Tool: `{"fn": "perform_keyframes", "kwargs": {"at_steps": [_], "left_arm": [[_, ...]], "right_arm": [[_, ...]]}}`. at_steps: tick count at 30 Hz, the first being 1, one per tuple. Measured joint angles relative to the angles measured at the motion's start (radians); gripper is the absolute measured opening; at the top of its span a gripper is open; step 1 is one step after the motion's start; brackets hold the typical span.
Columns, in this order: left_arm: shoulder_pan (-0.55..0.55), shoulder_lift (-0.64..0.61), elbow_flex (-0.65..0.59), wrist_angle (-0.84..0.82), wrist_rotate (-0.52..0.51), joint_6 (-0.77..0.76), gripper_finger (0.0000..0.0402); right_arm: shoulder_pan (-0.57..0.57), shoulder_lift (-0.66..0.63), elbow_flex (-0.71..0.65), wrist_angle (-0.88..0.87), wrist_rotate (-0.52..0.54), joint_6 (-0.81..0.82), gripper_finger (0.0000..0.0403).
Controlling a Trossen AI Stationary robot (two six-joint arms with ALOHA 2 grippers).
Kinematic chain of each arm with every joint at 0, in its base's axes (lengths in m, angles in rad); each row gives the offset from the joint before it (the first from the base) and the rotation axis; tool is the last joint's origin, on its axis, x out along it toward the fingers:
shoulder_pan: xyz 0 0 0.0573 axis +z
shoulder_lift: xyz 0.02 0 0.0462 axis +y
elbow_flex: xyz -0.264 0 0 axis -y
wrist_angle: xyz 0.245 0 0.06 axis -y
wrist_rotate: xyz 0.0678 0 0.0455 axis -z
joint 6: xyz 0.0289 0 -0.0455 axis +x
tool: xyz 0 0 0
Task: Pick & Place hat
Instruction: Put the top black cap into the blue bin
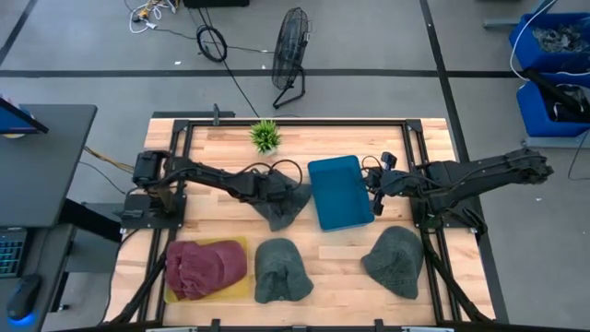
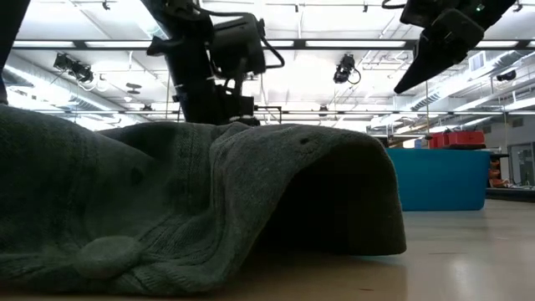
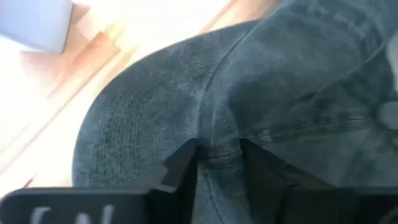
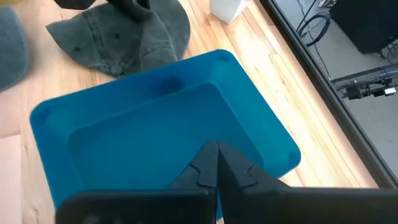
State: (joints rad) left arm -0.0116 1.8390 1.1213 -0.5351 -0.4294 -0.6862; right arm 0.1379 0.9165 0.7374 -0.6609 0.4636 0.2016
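Note:
A dark grey cap (image 1: 288, 207) lies on the wooden table just left of the blue bin (image 1: 341, 192). It also shows in the right wrist view (image 4: 124, 37). My left gripper (image 1: 275, 188) is down on the cap and shut on its cloth (image 3: 221, 158). My right gripper (image 1: 376, 184) is shut and empty, held above the bin's right edge (image 4: 216, 158). In the low view the left arm (image 2: 209, 58) and the right gripper (image 2: 435, 50) hang above the table. My left gripper pinches a raised fold of the cap's crown (image 3: 221, 149) between its two fingers (image 3: 183, 165), close to where the stitched brim (image 3: 124, 124) joins. The fingers come from above, slanting from the table's left. The cap still rests on the table, brim flat.
Three more hats lie along the near edge: a red one (image 1: 205, 267) on a yellow mat, a grey-green one (image 1: 281, 270) that fills the low view (image 2: 167, 209), and a grey one (image 1: 396, 261). A small green plant (image 1: 265, 136) stands at the far edge.

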Motion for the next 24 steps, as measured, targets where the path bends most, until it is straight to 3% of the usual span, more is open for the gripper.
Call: {"fn": "perform_keyframes", "kwargs": {"at_steps": [5,10,16,24], "left_arm": [[-0.001,0.014,0.001,-0.005,0.030,0.016,0.0018],[-0.010,-0.075,0.053,-0.087,0.035,0.048,0.0017],[-0.033,-0.166,0.216,-0.080,0.019,0.358,0.0010],[0.050,-0.078,0.411,0.001,0.043,0.799,0.0014]], "right_arm": [[0.000,0.000,-0.038,0.025,0.000,0.002,0.0002],[0.000,-0.003,-0.030,0.002,0.000,0.060,0.0002],[0.000,-0.022,0.033,-0.119,-0.008,0.047,0.0002],[0.001,-0.092,0.187,-0.412,0.026,0.132,0.0002]]}}
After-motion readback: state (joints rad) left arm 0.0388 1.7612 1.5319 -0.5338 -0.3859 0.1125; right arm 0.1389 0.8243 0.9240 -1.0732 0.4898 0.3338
